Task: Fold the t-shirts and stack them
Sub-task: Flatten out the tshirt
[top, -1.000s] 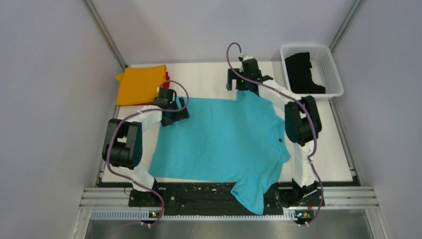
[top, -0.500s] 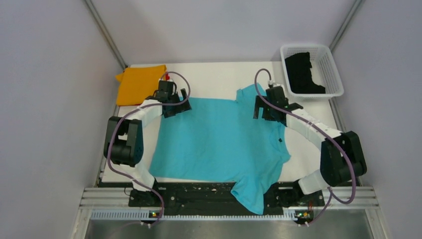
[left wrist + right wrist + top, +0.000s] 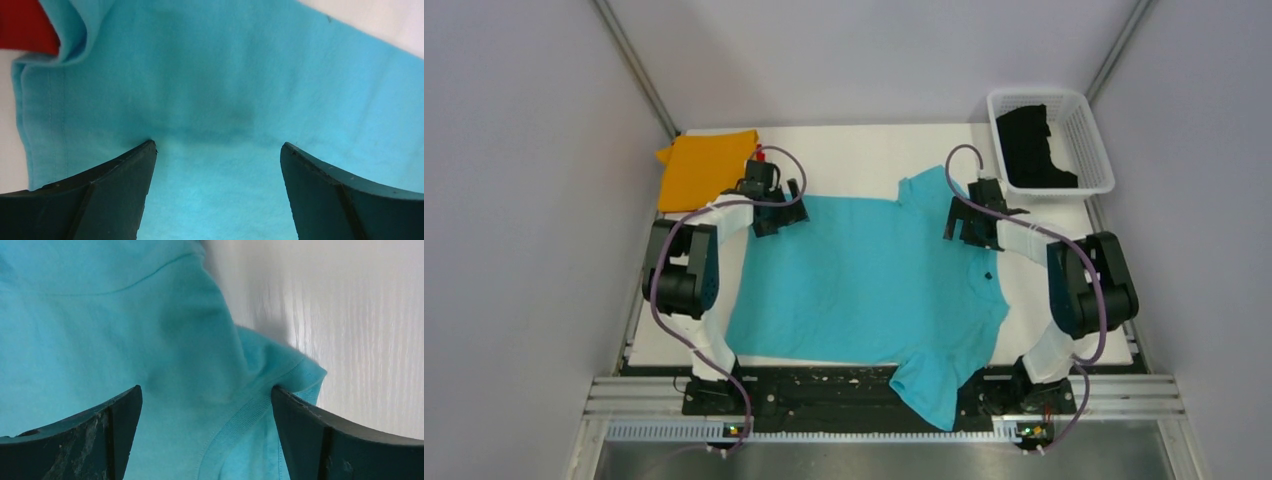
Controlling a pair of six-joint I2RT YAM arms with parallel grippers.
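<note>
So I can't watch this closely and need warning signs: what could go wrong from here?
The near sleeve of the blue shirt hangs off the table onto the rail; it may snag during a fold. The open left gripper sits near the red shirt and might pinch it. The open right gripper hovers over bunched cloth, risking an uneven grab.

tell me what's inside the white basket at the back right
A crumpled black t-shirt lies in the white mesh basket, leaving its right side bare. Whether anything lies beneath the black cloth cannot be seen.
</note>
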